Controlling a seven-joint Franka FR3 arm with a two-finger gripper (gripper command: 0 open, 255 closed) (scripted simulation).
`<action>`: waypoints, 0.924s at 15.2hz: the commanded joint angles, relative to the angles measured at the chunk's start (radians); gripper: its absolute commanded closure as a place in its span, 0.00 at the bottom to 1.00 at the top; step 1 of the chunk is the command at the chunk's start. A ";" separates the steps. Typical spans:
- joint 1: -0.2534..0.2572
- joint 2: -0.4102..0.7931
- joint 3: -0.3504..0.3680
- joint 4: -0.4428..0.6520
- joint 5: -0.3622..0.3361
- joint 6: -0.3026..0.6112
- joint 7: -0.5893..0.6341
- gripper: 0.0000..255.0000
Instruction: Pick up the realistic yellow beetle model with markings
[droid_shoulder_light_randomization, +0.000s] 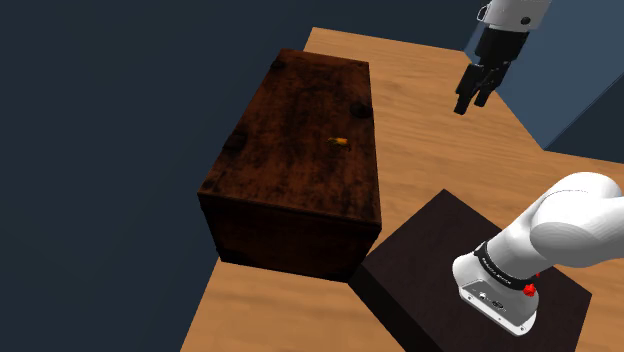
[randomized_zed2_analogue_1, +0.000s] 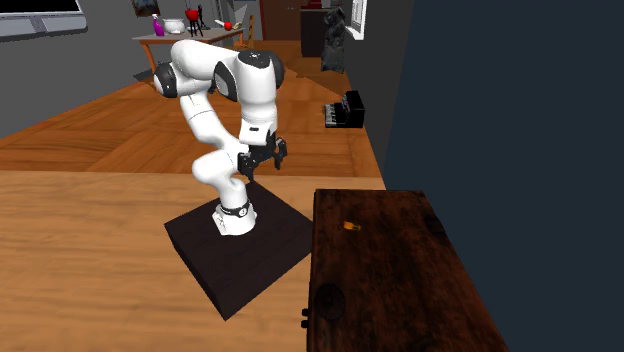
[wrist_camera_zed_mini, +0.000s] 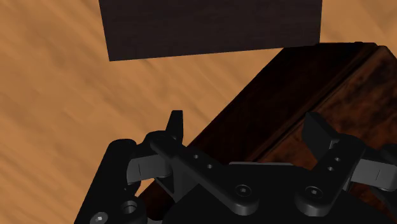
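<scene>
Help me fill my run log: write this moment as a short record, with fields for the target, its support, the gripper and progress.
target: small yellow beetle model
support: top of the dark brown wooden chest, near the middle of the lid
gripper: all-black two-finger gripper, raised over the light wooden floor, to the shoulder view's upper right of the chest
jaws: open, nothing between them
contact with target: none
progress: beetle not yet picked up
</scene>
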 joint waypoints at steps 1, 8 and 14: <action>0.000 0.000 0.000 0.000 0.000 0.000 0.000 0.00; 0.046 0.209 0.086 0.037 0.026 0.170 0.063 0.00; 0.076 0.412 0.153 0.119 0.021 0.289 0.121 0.00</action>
